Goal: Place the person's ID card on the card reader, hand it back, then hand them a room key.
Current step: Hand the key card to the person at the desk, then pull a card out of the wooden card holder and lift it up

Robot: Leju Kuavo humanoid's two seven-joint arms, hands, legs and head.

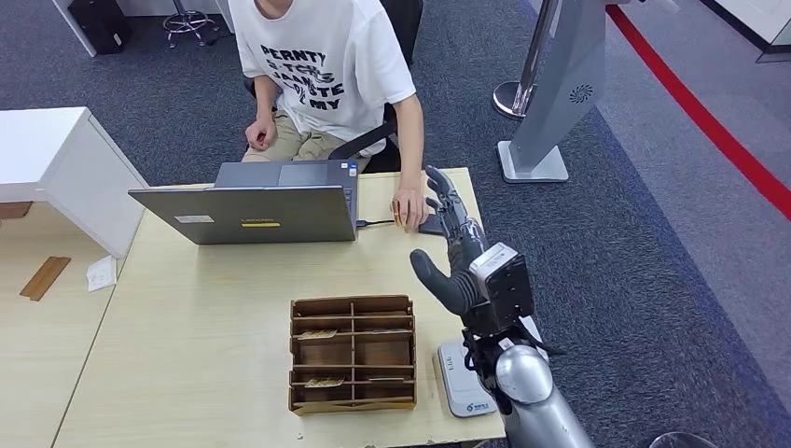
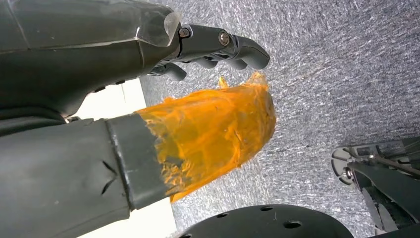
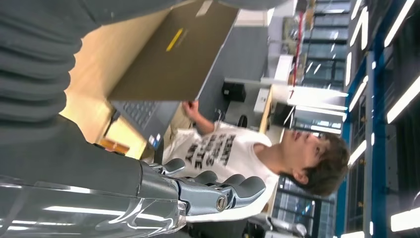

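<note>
My right hand (image 1: 454,252) is up over the far right part of the wooden table (image 1: 215,317). Its fingers (image 1: 448,201) are stretched out and spread apart, and my thumb sticks out to the side. I hold nothing in it. The fingertips reach toward the person's hand (image 1: 408,207), which rests on the table edge just beside them. I think there is something small and yellowish under that hand, but I cannot tell if it is the ID card.

My left hand (image 2: 148,109) hangs down over the grey carpet. Its thumb (image 2: 213,131) has shiny orange tape wrapped round the tip. The dark fingers (image 2: 223,47) are curled a little, and they hold nothing.

The card reader (image 1: 464,378) is a flat white box near me on the table, partly hidden by my right arm. It has small blue writing too tiny to read. Just to its left is a brown wooden tray (image 1: 353,355) with little boxes in it, and two of them hold pale cards (image 1: 322,333).

The person (image 1: 322,65) sits across the table in a white shirt. The dark shirt words are partly folded; I can read "MY" at the end. A grey laptop (image 1: 252,210) stands open, its lid toward me, with a white sticker and a yellow sticker on it.
</note>
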